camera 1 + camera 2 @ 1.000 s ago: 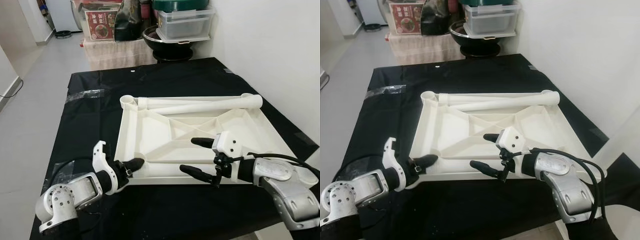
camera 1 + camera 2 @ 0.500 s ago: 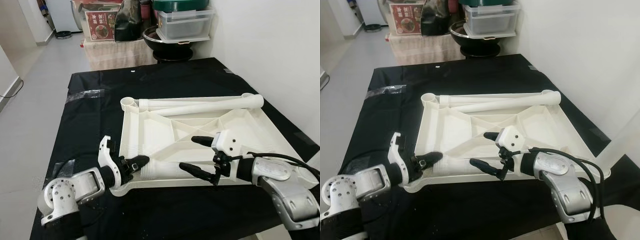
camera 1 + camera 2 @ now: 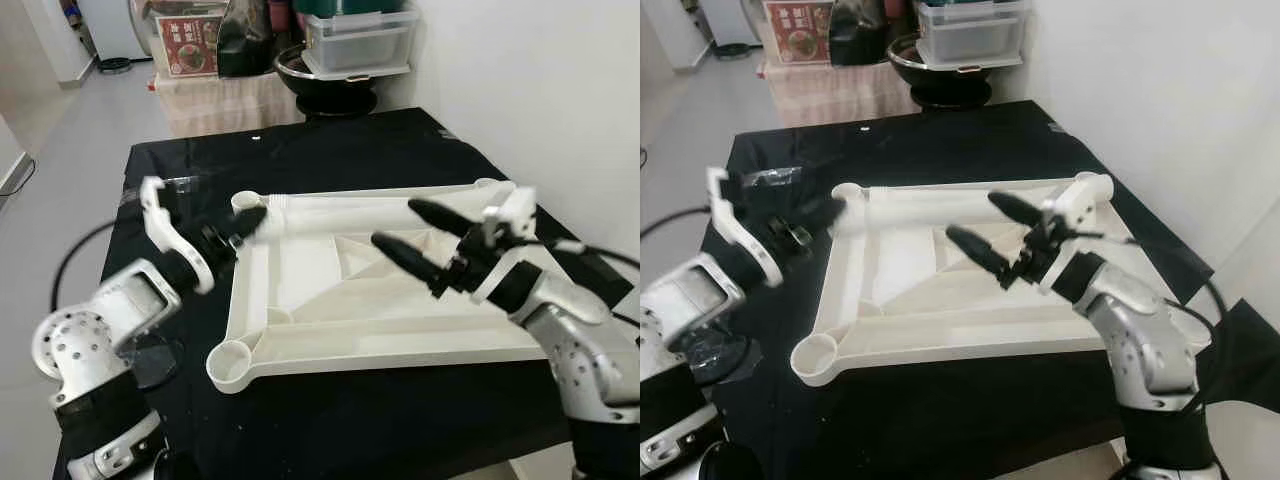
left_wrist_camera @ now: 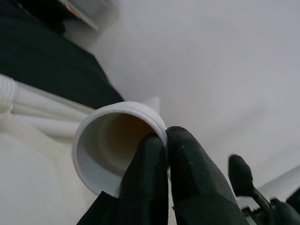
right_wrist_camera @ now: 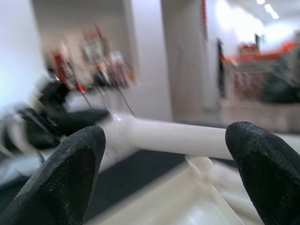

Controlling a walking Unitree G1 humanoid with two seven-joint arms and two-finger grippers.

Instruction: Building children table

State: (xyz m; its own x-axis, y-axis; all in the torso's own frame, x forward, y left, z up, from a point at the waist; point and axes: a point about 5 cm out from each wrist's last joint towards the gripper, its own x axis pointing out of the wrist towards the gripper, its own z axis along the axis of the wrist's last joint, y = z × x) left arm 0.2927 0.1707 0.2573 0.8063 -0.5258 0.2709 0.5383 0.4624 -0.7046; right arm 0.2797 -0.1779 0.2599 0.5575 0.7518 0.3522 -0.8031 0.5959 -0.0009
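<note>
The white children's tabletop [image 3: 400, 330] lies upside down on the black-covered table [image 3: 330, 150], with an empty round corner socket [image 3: 228, 365] at its near left. Several white legs [image 3: 370, 208] lie along its far edge. My left gripper [image 3: 245, 222] is raised over the tabletop's near left part. In the left wrist view its fingers [image 4: 154, 187] are shut on the rim of a white leg's open end [image 4: 108, 136]. My right gripper [image 3: 420, 240] hangs open above the right half of the tabletop, holding nothing, with a white tube [image 5: 178, 136] beyond its fingers.
A white wall runs close along the table's right side. Behind the table stand a clear storage box [image 3: 355, 40], a black bowl [image 3: 320, 95] and a low cloth-covered stand [image 3: 220, 100]. Grey floor [image 3: 60, 140] lies to the left.
The left gripper has lifted almost straight up from the near edge, with the leg's end pinched. The right gripper rose. The camera has shifted too.
</note>
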